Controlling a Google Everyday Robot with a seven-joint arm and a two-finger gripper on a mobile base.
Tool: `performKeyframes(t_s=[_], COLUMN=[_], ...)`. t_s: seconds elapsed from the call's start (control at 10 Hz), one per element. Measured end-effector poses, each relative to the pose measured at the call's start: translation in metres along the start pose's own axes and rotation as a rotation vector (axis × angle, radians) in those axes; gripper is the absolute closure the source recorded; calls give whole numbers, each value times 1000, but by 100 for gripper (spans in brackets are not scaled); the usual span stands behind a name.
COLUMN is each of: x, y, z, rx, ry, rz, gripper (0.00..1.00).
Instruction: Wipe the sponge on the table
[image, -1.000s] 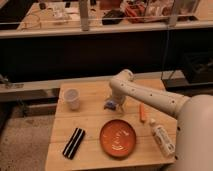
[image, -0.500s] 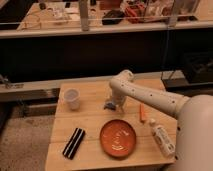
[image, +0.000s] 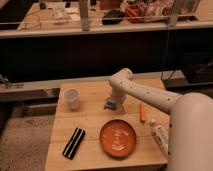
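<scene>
I see gripper (image: 113, 101) down on sponge (image: 110, 104), on surface (image: 90, 122) just behind plate (image: 118, 138). I cannot tell how far jaws stand open. My worry: weak press lets sponge slip free mid-stroke; long stroke toward plate shoves it.

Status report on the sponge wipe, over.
Gripper down at the sponge, mid-back of the table. White cup, orange plate, orange stick close around, none touching the sponge.
</scene>
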Motion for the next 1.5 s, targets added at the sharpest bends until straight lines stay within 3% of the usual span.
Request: performKeyframes(t_s=[0.3,1.1,1.4,1.5], x=[22,18,24,26], y=[-15,-25,-26,-26], z=[3,18,22,22], rx=[10,-5,-12,-12], ry=[-7,-45,-36,-31], rz=[-41,-90,-84,-82], gripper=[24,24,40,40])
